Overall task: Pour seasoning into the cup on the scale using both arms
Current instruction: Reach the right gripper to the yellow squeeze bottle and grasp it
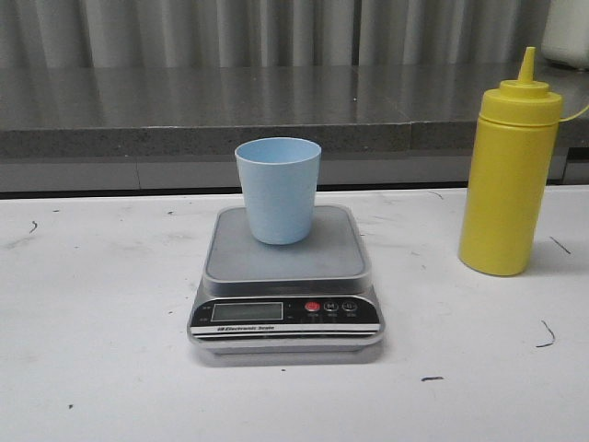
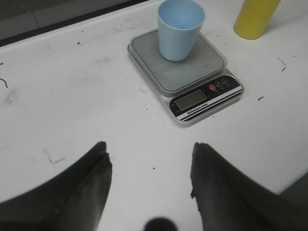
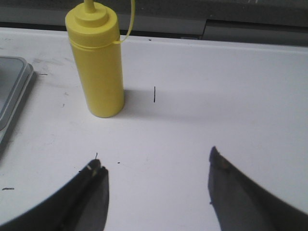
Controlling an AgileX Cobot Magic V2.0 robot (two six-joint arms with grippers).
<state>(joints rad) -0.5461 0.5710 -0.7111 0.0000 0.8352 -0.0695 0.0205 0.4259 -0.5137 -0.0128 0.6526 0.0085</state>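
Two pincers, the left pincer (image 2: 149, 175) and right pincer (image 3: 156, 183), wait spread apart. Cup (image 1: 277, 189) sits on scale (image 1: 285, 276) for weighing; seasoning (image 1: 511, 175) stands nearby, probably to grab.

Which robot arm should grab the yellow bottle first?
The right arm, probably. Its open gripper faces the yellow bottle, which stands on the robot's right side of the scale. The left gripper faces the cup.

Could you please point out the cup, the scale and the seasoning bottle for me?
cup (image 1: 277, 193), front view, on the middle of its side wall.
scale (image 1: 285, 265), front view, on bare platform in front of the cup.
seasoning bottle (image 1: 506, 198), front view, on the middle of its yellow body.
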